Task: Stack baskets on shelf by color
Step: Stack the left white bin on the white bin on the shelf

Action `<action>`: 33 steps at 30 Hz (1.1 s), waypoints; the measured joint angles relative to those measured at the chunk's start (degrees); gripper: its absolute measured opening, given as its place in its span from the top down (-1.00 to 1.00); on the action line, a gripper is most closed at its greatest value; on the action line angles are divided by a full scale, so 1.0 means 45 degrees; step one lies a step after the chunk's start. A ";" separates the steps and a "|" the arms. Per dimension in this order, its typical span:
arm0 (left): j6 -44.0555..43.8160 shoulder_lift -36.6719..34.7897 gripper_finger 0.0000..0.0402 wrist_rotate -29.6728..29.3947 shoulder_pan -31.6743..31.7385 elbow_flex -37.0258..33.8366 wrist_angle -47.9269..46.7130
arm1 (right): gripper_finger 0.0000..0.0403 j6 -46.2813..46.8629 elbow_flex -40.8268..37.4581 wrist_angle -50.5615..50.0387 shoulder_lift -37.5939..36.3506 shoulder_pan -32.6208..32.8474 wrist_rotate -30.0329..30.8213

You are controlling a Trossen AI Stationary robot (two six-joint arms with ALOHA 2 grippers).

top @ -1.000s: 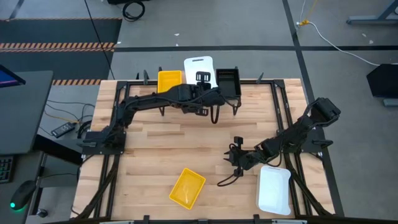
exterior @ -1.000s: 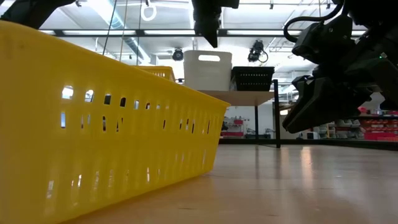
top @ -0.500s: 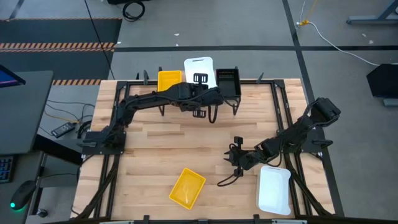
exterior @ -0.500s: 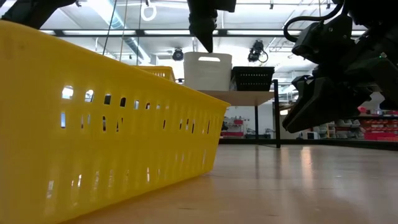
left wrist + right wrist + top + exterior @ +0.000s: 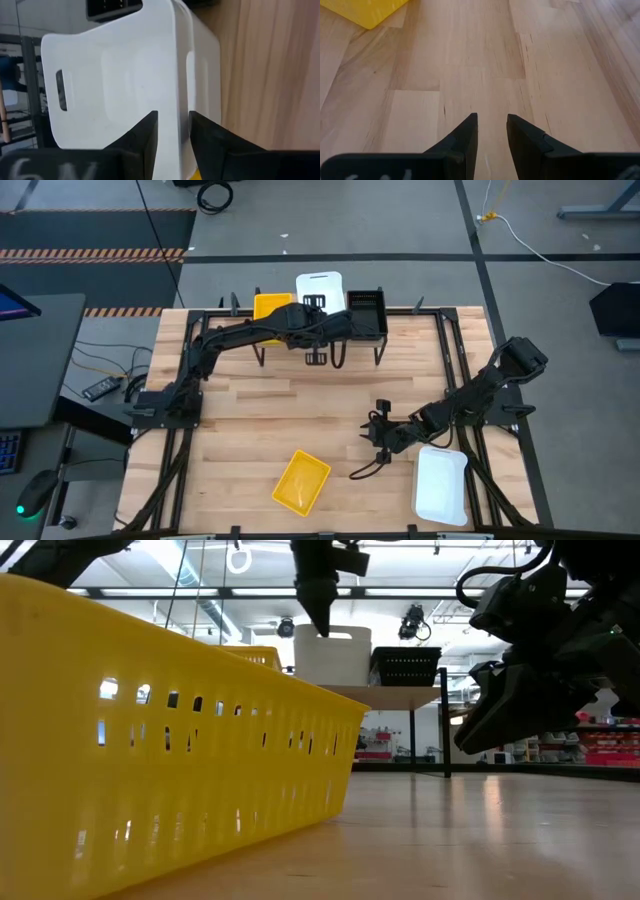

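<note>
High view first: my left gripper (image 5: 314, 304) reaches over the shelf (image 5: 330, 330) at the far edge of the table (image 5: 250, 420), its tip above the near end of the white basket on the shelf (image 5: 320, 283). That basket sits between a yellow basket on the shelf (image 5: 270, 305) and a black basket (image 5: 366, 310), all three in a row along the rack. My right gripper (image 5: 379, 432) waits low over the near right part of the table, just beside a loose white basket (image 5: 441, 484), with a loose yellow basket (image 5: 301, 481) lying tilted nearer the middle. Low view: the loose yellow basket (image 5: 170, 750) fills the foreground, and beyond it the shelf (image 5: 395, 692) carries the white (image 5: 335, 658) and black (image 5: 405, 666) baskets; my left gripper (image 5: 318, 590) hangs above the white one's edge, while my right arm shows as a dark bulk on the other side. Left wrist view: my fingers (image 5: 145, 137) stand a narrow gap apart, astride the rim of the white basket (image 5: 115, 75), and I cannot tell whether they touch it. Right wrist view: my right fingers (image 5: 465, 137) sit slightly parted over bare wood, grasping nothing, with a corner of the yellow basket (image 5: 367, 10) ahead.
</note>
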 joint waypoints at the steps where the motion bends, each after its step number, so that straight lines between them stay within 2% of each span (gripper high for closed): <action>1: -0.0124 0.0000 0.42 -0.0012 -0.0005 0.0000 -0.0090 | 0.46 0.0000 0.0000 0.0000 0.0005 -0.0002 0.0000; 9: -0.1004 0.0000 0.42 -0.0039 -0.0015 0.0005 -0.0672 | 0.46 0.0000 0.0000 -0.0005 0.0003 0.0000 0.0000; 16: -0.1039 0.0000 0.42 -0.0043 -0.0015 0.0005 -0.0687 | 0.46 0.0000 0.0000 -0.0005 0.0002 -0.0004 0.0000; 23: -0.0608 -0.0022 0.42 -0.1511 -0.0180 -0.0015 -0.0635 | 0.46 -0.0049 0.0000 -0.0005 0.0004 0.0000 0.0000; 33: -0.0555 -0.0480 0.42 -0.1610 -0.0979 -0.0010 -0.0014 | 0.46 -0.0179 0.0000 0.0015 -0.0494 0.0000 0.0005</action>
